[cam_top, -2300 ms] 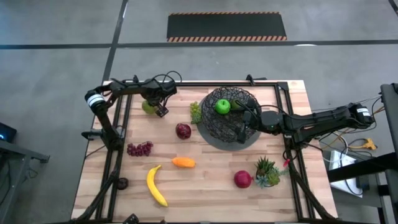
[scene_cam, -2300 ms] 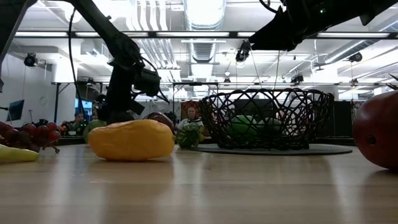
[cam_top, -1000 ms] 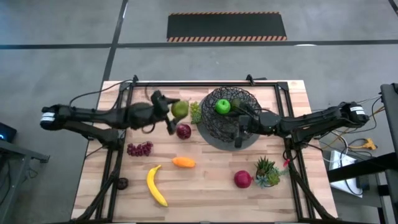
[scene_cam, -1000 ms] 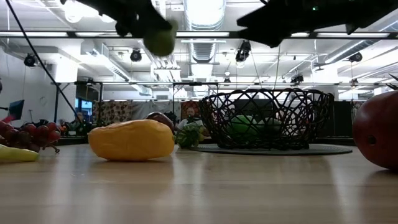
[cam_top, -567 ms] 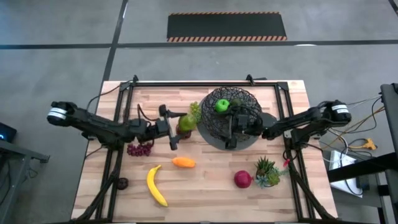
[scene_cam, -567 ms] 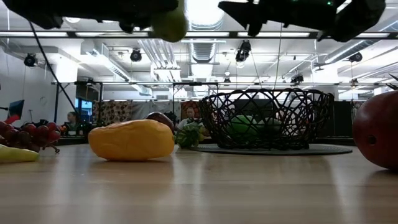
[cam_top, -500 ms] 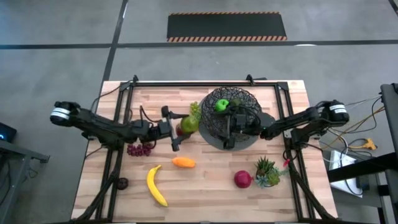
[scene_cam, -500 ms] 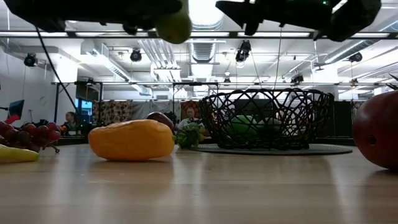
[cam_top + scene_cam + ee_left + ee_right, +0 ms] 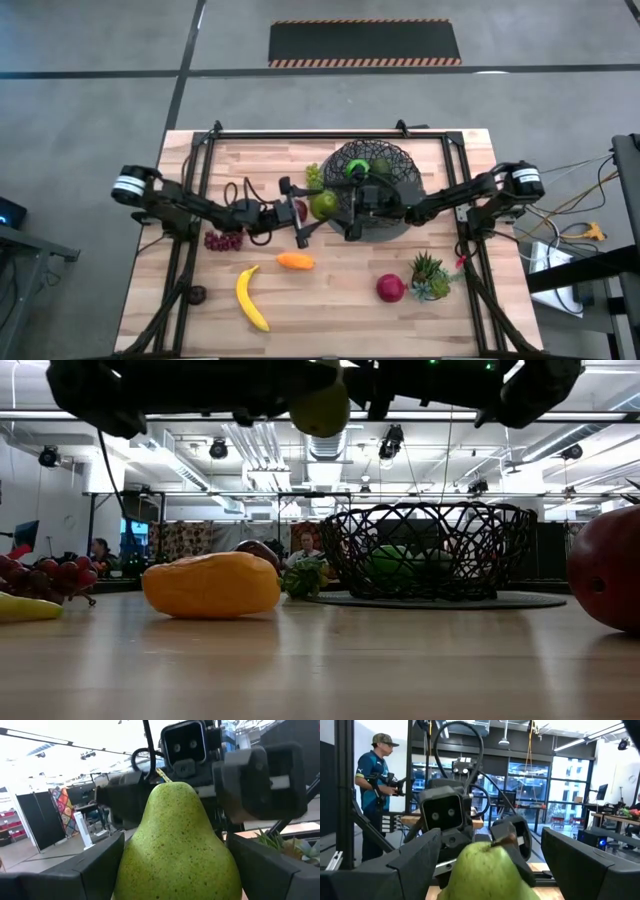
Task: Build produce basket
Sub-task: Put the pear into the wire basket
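A green pear (image 9: pixel 323 205) is held in the air just left of the black wire basket (image 9: pixel 385 160). It also shows in the low view (image 9: pixel 320 405). My left gripper (image 9: pixel 308 208) is shut on the pear. My right gripper (image 9: pixel 345 208) faces it from the basket side, open. Its fingers (image 9: pixel 415 862) stand on either side of the pear's top (image 9: pixel 490 865) with gaps showing. A green apple (image 9: pixel 357 168) lies in the basket. My left gripper pinches the pear's wide lower body (image 9: pixel 150 870) between its two fingers, one on each side. The fingers come level from the table's left. The pear is lifted clear of the table, upright, with its stem (image 9: pixel 162 774) on top.
On the table lie a dark red apple (image 9: pixel 293 209), green grapes (image 9: pixel 314 177), purple grapes (image 9: pixel 225 240), an orange piece (image 9: pixel 294 261), a banana (image 9: pixel 250 298) and a red apple (image 9: pixel 390 288). A spiky potted plant (image 9: pixel 430 275) stands at the right front. A person (image 9: pixel 372 780) stands beyond the table.
My left gripper has carried the pear toward the table's right and a little nearer, up to the basket's left side. My right gripper has moved left across the basket to meet it, and its fingers now flank the pear's top.
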Robot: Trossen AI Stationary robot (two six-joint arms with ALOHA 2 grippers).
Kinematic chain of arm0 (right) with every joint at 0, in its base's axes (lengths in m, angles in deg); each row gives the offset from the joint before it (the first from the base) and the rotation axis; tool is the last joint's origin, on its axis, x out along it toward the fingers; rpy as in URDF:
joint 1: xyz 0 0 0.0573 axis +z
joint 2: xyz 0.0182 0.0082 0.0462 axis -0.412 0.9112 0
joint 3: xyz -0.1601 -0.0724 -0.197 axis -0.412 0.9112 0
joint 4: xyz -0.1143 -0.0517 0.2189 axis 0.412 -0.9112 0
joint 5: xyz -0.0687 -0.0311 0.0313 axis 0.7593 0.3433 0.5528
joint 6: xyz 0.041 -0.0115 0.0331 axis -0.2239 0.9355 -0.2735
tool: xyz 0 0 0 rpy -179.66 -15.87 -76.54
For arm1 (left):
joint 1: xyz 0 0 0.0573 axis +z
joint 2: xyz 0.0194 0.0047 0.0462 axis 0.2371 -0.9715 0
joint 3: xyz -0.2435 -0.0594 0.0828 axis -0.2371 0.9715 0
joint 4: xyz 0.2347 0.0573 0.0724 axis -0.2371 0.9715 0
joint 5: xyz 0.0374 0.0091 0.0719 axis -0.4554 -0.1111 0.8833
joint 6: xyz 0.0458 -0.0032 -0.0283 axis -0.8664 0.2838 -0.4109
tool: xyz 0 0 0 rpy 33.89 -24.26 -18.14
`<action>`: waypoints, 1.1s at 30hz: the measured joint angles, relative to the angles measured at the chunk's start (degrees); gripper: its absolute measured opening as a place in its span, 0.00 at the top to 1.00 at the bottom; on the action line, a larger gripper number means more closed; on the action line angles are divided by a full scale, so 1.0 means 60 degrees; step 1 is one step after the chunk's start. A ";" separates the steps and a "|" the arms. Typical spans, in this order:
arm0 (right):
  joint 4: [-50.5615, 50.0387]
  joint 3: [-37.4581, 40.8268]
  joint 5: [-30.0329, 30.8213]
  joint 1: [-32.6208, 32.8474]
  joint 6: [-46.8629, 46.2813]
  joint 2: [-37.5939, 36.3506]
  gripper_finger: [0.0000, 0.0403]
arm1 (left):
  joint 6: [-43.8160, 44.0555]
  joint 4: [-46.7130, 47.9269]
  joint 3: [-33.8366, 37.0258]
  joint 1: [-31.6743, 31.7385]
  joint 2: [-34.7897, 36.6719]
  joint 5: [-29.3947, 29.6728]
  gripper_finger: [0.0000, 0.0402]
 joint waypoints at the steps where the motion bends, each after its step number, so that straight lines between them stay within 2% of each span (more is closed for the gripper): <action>1: -0.0009 -0.0002 0.0000 0.0000 -0.0003 0.0032 0.19 | -0.0033 -0.0006 -0.0089 0.0000 -0.0043 -0.0004 0.21; 7: -0.0057 0.0006 0.0002 0.0014 -0.0040 0.0032 0.22 | -0.0037 0.0009 -0.0208 0.0000 -0.0007 0.0000 0.21; 9: -0.0069 0.0011 0.0004 0.0018 -0.0139 0.0032 0.28 | -0.0023 0.0014 -0.0180 0.0000 0.0008 0.0003 0.21; 15: -0.0052 0.0022 0.0005 0.0018 -0.0235 0.0068 0.58 | 0.0091 0.0106 -0.0185 0.0000 0.0014 0.0058 0.21; 16: -0.0052 0.0022 0.0002 0.0018 -0.0274 0.0068 0.60 | 0.0110 0.0105 -0.0182 0.0000 0.0019 0.0058 0.21; 28: -0.0253 0.0022 0.0007 0.0018 -0.0332 0.0065 0.60 | 0.0054 0.0138 -0.0147 0.0004 0.0019 0.0055 0.21; 33: -0.0376 0.0025 0.0007 0.0018 -0.0353 0.0065 0.60 | -0.0293 0.0197 -0.0143 0.0007 0.0019 0.0028 0.12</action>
